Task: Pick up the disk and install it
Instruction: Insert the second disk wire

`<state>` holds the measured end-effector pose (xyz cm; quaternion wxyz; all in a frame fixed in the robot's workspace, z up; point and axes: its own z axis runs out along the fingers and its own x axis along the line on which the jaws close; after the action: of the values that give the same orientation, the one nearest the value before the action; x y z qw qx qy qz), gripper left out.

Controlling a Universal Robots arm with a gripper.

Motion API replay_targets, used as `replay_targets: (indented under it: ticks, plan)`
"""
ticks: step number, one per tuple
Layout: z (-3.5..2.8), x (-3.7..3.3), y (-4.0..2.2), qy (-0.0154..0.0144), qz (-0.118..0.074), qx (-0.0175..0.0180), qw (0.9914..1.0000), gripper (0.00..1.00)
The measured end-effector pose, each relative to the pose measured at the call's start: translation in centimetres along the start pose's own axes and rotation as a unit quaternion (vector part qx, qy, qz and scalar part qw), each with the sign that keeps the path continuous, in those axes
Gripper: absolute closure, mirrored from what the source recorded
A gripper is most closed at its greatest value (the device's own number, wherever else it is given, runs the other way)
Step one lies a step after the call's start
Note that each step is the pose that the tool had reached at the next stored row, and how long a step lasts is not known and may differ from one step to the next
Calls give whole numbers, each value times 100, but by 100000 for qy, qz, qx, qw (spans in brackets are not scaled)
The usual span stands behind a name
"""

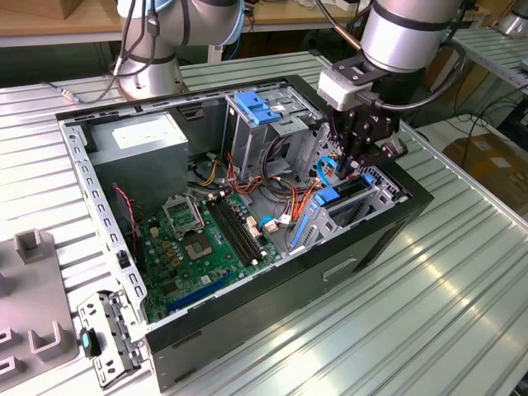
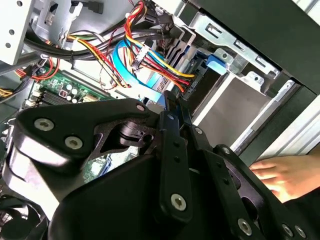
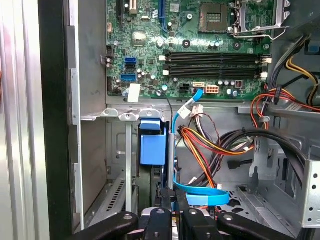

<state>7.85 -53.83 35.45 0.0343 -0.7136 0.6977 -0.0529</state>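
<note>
**Pincer down in the drive bay, disk on edge in its slot**

The open computer case (image 1: 371, 247) lies on its side on the ribbed metal table (image 1: 429, 330). The arm reaches down into the corner of the case at the exterior view's right. There the pincer (image 1: 351, 169) hangs just above the drive bay, close beside the disk (image 1: 327, 196).

The disk stands on edge inside that bay, and what shows best of it is the blue plastic tab of its rail. In the first wrist view the disk (image 3: 152, 145) sits in a narrow slot between the bay's metal walls. The pincer (image 3: 170, 200) is right at its end, with a flat blue cable (image 3: 200, 192) looping across just beside it.

In the second wrist view the pincer (image 2: 172, 100) points toward the blue tab of the disk (image 2: 217, 62). It is nearly shut, but whether it has hold of anything, I cannot tell.

A bundle of orange, yellow and red wires (image 3: 210, 145) runs past the bay. The green motherboard (image 1: 206, 239) fills the middle of the case. A person's hand (image 2: 285, 175) rests outside the case wall (near the arm, apart from the disk).
</note>
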Motion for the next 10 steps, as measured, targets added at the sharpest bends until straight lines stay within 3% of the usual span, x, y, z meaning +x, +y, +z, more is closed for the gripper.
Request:
replay_targets:
  ticks: [7, 8, 9, 10]
  plan:
    - [15, 103, 32, -2334, 275, 709, 99970, 84]
    - [18, 118, 36, -2561, 294, 805, 99964, 84]
    - [20, 136, 43, -2822, 325, 991, 99955, 84]
    - [21, 161, 57, -3175, 343, 1513, 99938, 84]
